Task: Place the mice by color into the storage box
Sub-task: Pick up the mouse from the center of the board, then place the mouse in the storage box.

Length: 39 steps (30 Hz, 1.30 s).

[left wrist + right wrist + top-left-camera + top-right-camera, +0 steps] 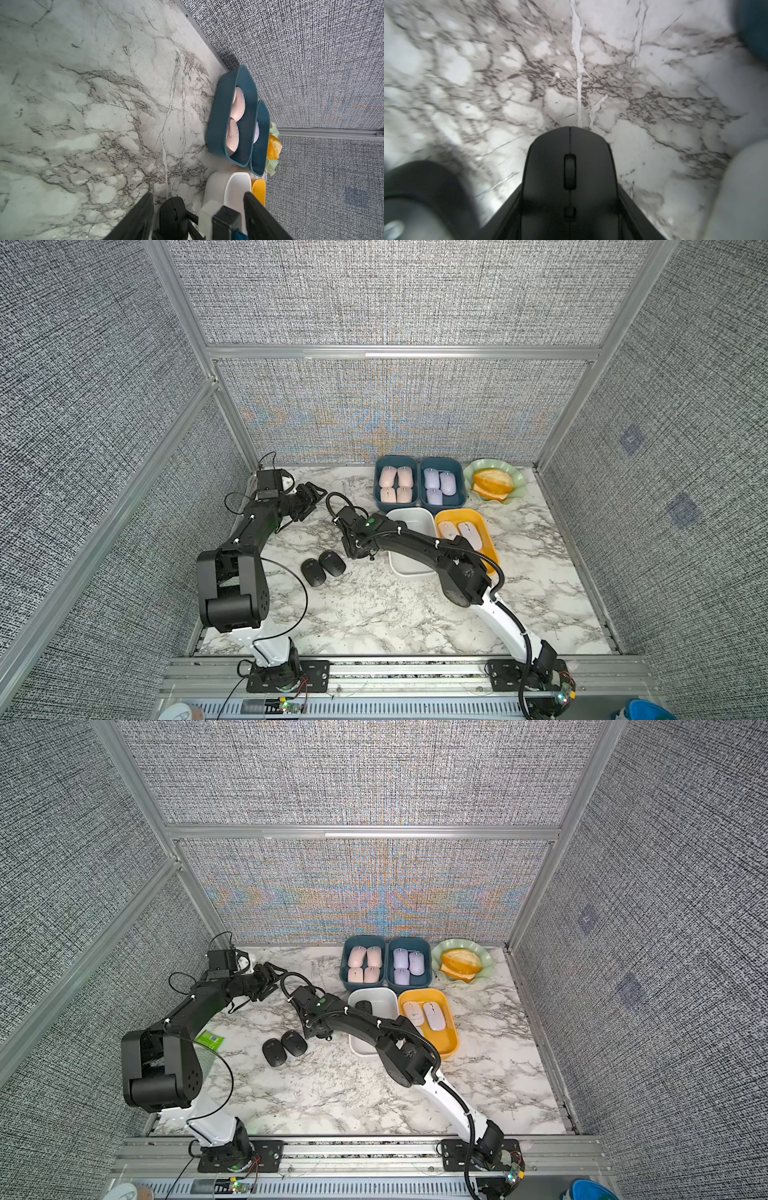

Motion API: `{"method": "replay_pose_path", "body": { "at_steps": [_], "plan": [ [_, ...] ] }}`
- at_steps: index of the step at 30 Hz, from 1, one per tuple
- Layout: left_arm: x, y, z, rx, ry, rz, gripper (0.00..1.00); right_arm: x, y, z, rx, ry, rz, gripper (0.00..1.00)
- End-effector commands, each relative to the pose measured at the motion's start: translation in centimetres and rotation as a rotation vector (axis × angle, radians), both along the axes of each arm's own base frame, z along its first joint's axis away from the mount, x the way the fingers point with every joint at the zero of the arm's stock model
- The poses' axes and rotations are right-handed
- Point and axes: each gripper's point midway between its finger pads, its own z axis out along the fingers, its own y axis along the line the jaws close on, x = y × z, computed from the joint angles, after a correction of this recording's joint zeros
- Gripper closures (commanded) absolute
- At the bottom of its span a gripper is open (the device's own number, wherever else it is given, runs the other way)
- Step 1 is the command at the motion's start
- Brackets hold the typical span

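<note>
Mice (332,563) of four colours are spread over the white, grey-veined marble worktop (374,614), and we begin at the near side. Two black mice (312,572), smooth matte ovals, lie close side by side on the bare worktop, each with a small pale mark on its back. Just beyond them the right gripper (570,193) is clenched on a third black mouse (570,158). In the right wrist view its dark fingers (629,218) press both flanks, and the scroll wheel sits in the middle seam. We cannot tell whether this mouse rests on the worktop or is lifted.

Next comes the white box (382,1000), a glossy rounded rectangle. In a top view a fourth black mouse (363,1006) lies in its far end, and the right arm (415,543) crosses over this box. Just beside it is the yellow box (459,513) of the same shape, with two white mice (469,535) visible in it, lying parallel.

Farther, near the back wall, two teal boxes (397,506) stand side by side. One holds four pale pink mice (390,477) in two pairs, the other three lilac mice (448,483). Beside them a pale green dish (518,479) with a wavy rim carries an orange-yellow bread roll (492,482).

At the far left the left gripper (313,502) is released, its fingers (137,218) apart and holding nothing. Grey woven fabric panels (395,294) in aluminium frames close the cell.
</note>
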Motion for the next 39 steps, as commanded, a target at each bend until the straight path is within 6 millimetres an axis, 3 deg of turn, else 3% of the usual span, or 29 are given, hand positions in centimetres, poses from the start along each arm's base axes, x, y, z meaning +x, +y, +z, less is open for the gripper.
{"method": "replay_pose_path", "body": {
  "at_steps": [1, 5, 8, 12, 17, 23, 33, 39],
  "plan": [
    [0.1, -0.2, 0.5, -0.006, -0.015, -0.013, 0.30, 0.4, -0.1, 3.8, 0.040, -0.061, -0.011, 0.38],
    [-0.1, -0.6, 1.3, -0.009, -0.033, -0.021, 0.30, 1.0, -1.5, 8.1, 0.099, -0.124, -0.033, 0.39],
    [-0.4, -1.6, 1.9, -0.001, -0.052, -0.045, 0.30, 1.9, -5.2, 9.6, 0.084, -0.151, -0.090, 0.39],
    [-0.9, -4.1, 2.0, -0.010, -0.053, -0.108, 0.30, 2.6, -11.5, 8.6, 0.004, -0.147, -0.157, 0.39],
    [-1.9, -7.7, 2.1, -0.040, -0.051, -0.200, 0.30, 2.2, -16.9, 5.8, -0.128, -0.114, -0.179, 0.39],
    [-2.7, -9.8, 2.2, -0.040, -0.058, -0.252, 0.30, 2.6, -19.2, 3.6, -0.193, -0.091, -0.196, 0.39],
    [-2.7, -10.2, 1.6, -0.021, -0.044, -0.266, 0.30, 4.9, -19.9, 0.8, -0.236, -0.058, -0.196, 0.39],
    [-2.6, -10.2, 0.9, -0.016, -0.022, -0.271, 0.30, 5.2, -20.8, 0.1, -0.262, -0.061, -0.246, 0.38]
  ]
}}
